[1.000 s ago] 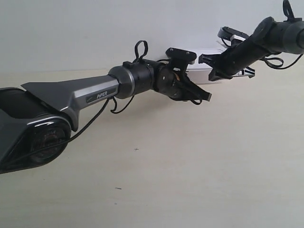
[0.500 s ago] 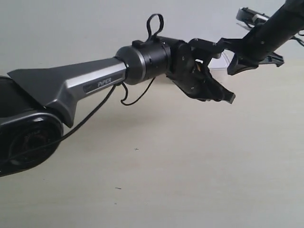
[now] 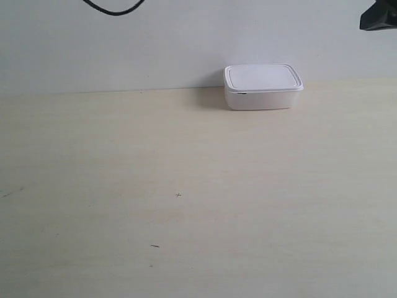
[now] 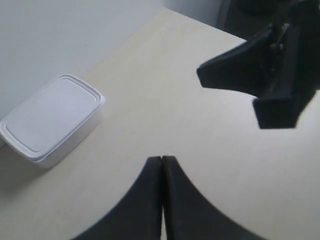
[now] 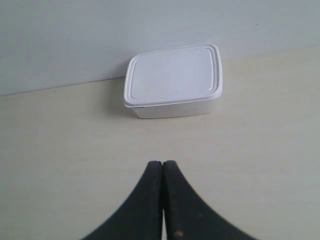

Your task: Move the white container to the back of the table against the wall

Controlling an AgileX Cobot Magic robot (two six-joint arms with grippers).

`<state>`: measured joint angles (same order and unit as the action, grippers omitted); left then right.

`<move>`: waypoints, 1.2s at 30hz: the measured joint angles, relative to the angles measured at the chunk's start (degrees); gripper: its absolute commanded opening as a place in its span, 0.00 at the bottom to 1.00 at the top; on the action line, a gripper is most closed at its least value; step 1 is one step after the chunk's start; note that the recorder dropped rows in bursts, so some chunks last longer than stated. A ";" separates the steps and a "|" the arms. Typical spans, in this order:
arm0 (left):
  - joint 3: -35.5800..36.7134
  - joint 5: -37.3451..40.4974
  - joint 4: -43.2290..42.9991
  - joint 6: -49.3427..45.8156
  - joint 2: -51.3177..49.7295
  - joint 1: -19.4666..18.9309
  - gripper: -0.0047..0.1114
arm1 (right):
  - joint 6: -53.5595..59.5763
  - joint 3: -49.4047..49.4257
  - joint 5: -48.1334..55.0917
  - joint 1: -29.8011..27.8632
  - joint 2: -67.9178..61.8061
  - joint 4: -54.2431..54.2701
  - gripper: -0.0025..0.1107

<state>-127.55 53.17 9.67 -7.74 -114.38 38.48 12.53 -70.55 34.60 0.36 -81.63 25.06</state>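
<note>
Both arms, crowding the white container (image 3: pixel 263 87) a second ago, are now clear of it; it sits on the worktop (image 3: pixel 186 186) against the wall (image 3: pixel 124 43), seemingly delivered, so left claw (image 4: pixel 162 159) and right claw (image 5: pixel 163 163) hang pressed together, empty.

Matte black hardware, smooth curves against hard angles.
Seen at the left gripper (image 4: pixel 162 161) and right gripper (image 5: pixel 162 164): sleek black fingers (image 5: pixel 150 200) flaring into curved bases, split by a thin pale seam. On the right arm (image 4: pixel 270 70), angular wedge-shaped black plastic with a blocky end. In the exterior view, a thin black cable (image 3: pixel 111 7) looping.
</note>
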 measured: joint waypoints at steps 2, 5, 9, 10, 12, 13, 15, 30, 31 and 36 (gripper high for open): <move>4.31 0.91 0.00 -0.62 3.76 1.78 0.04 | 0.11 0.00 0.15 0.00 0.79 0.00 0.02; 16.91 -0.55 0.00 -0.85 13.33 3.48 0.04 | 0.11 0.13 0.83 0.00 1.63 0.22 0.02; 35.64 -8.60 -5.27 1.76 31.47 3.57 0.04 | 0.79 0.13 3.55 0.00 4.55 0.47 0.02; 41.00 -10.76 -9.32 4.93 37.75 3.57 0.04 | 1.43 0.13 4.76 0.00 5.67 0.56 0.02; 50.06 -13.36 -18.72 13.56 49.29 3.30 0.04 | 3.19 0.13 6.07 0.00 8.02 0.74 0.02; 53.14 -13.91 -22.25 17.14 53.01 3.05 0.04 | 4.01 0.31 6.08 0.00 9.04 1.20 0.02; 58.48 -14.29 -28.29 23.15 59.59 2.52 0.04 | 6.58 1.61 6.17 0.00 11.28 3.29 0.02; 89.88 -15.31 -41.43 36.60 91.86 2.09 0.04 | 30.03 37.30 5.83 0.00 44.36 21.99 0.02; 90.96 -15.51 -42.43 36.60 92.58 2.09 0.04 | 30.12 39.32 5.24 0.00 47.70 22.10 0.02; 96.07 -23.48 -55.88 39.62 93.42 2.09 0.04 | 30.60 44.65 -3.17 0.00 55.14 22.44 0.02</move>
<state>-31.48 29.69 -46.21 31.88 -20.96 40.58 43.13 -25.90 31.42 0.36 -26.49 47.51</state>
